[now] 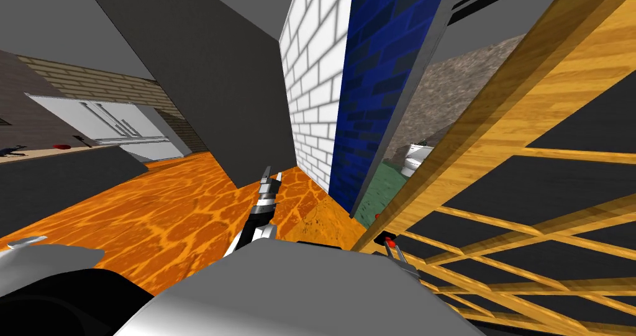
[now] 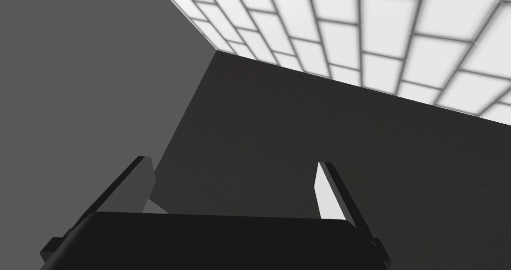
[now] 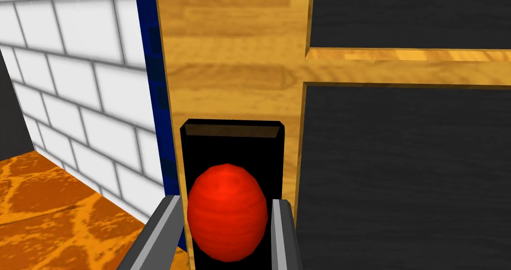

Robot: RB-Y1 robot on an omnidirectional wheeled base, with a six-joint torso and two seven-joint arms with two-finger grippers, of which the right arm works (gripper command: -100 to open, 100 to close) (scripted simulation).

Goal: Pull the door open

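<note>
The door [image 1: 534, 183] is a wooden frame with dark panels, swung partly out from its grey doorframe [image 1: 404, 102] and close on my right. Its red round knob [image 3: 227, 212] sits on a black plate [image 3: 232, 142] by the door's free edge. My right gripper [image 3: 225, 201] is shut on the knob, one finger pressing each side. In the head view that gripper [image 1: 391, 245] and the red knob [image 1: 389, 238] are just above my chest. My left gripper [image 1: 271, 178] is held out ahead over the floor, and its fingers [image 2: 324, 189] stand open with nothing between them.
A white brick wall [image 1: 313, 90] and a blue brick wall [image 1: 366, 90] stand ahead, beside the doorway. Through the gap I see a green floor and a toilet [image 1: 416, 155]. A grey wall [image 1: 205, 71] juts out left of centre. A white fridge [image 1: 118, 127] stands far left across the orange floor [image 1: 155, 214].
</note>
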